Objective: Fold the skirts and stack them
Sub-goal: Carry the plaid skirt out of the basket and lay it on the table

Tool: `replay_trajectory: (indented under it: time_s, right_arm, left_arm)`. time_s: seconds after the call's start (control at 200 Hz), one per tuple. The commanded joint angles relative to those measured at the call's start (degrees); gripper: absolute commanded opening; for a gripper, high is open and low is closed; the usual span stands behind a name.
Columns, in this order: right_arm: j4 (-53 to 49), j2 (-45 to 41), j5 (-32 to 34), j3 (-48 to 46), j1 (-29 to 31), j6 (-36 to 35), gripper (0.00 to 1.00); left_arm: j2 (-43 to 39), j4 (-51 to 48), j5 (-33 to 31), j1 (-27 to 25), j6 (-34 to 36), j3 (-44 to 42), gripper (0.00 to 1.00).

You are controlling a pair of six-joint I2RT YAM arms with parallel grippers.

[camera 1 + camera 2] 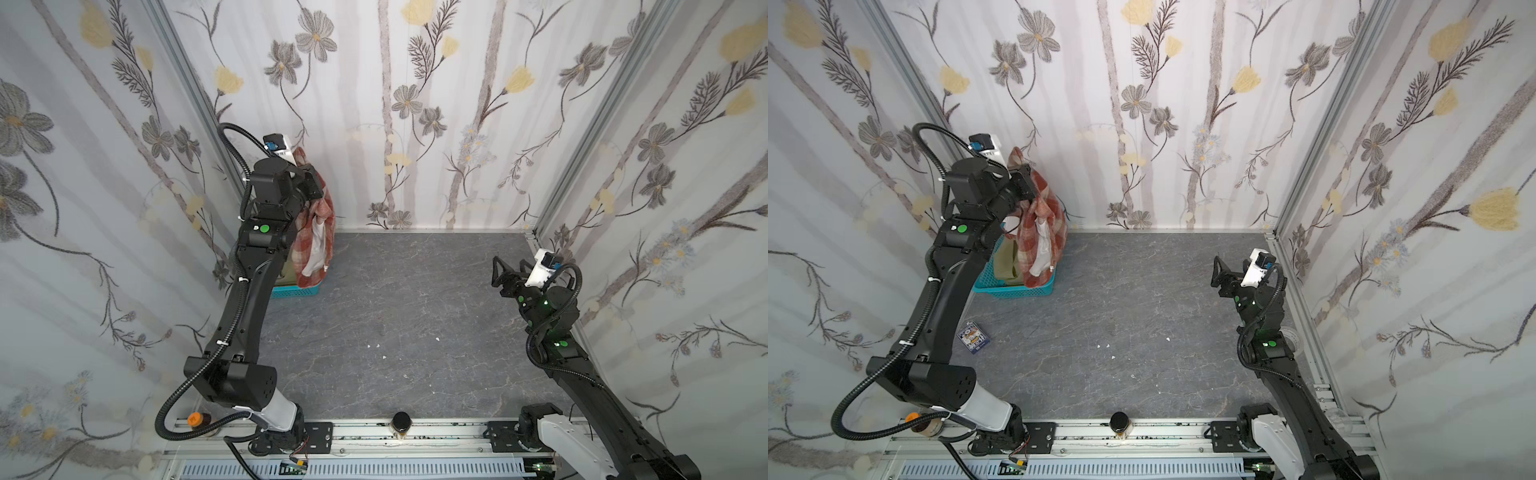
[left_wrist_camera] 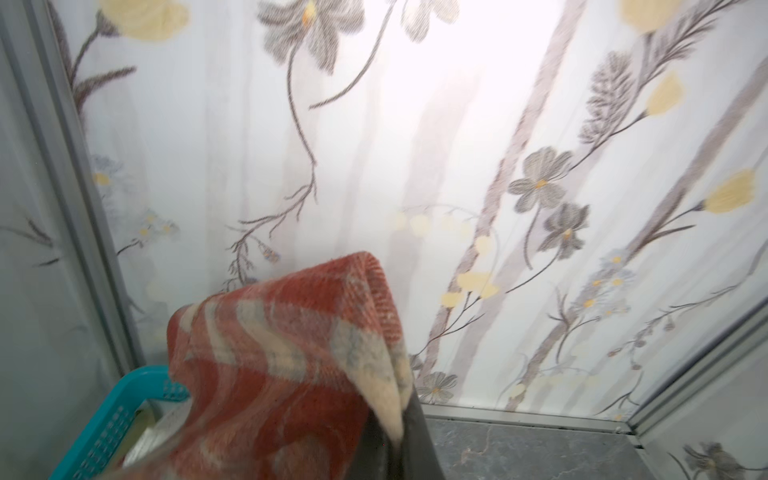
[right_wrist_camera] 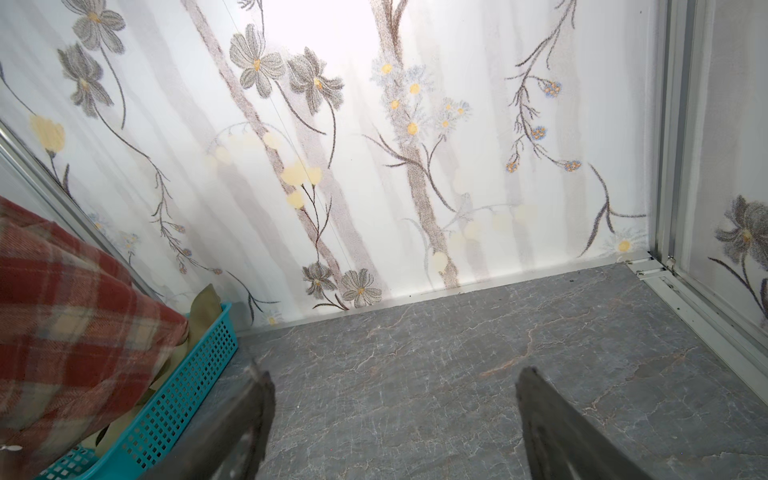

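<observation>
Shot from high over the front rail (image 1: pixel 449 432) in both top views, looking down across the table (image 1: pixel 395 311) to the back wall (image 1: pixel 415 124); shot low and close from each wrist, facing that wall, with basket (image 3: pixel 187 374) and plaid skirt (image 2: pixel 270 365) in common.

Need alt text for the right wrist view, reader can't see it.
The right end effector hangs open over the grey marbled table, holding nothing. Off to one side, a rust-red plaid skirt hangs over a turquoise mesh basket with an olive skirt inside; floral walls behind.
</observation>
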Motion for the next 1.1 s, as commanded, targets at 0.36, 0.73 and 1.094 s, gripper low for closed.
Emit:
replay_trajectory:
  time_s: [0.36,0.73,1.094]
  right_arm:
    - [-1.46,-5.24,-2.06,-1.38,0.13,2.08,0.9]
    - [-4.89,-7.18,2.46,-1.35,0.12,-0.07,0.91]
    - [-2.91,-6.04,0.3,-2.69,0.1,1.52,0.91]
  left_arm:
    - [6.19,2.73,14.43,-15.84,-7.24,11.25,0.0]
    - [23.44,3.45,20.14,-23.08,-14.39,25.41,0.0]
    - [2.84,21.13,13.3,-24.84,-19.82,-21.73,0.0]
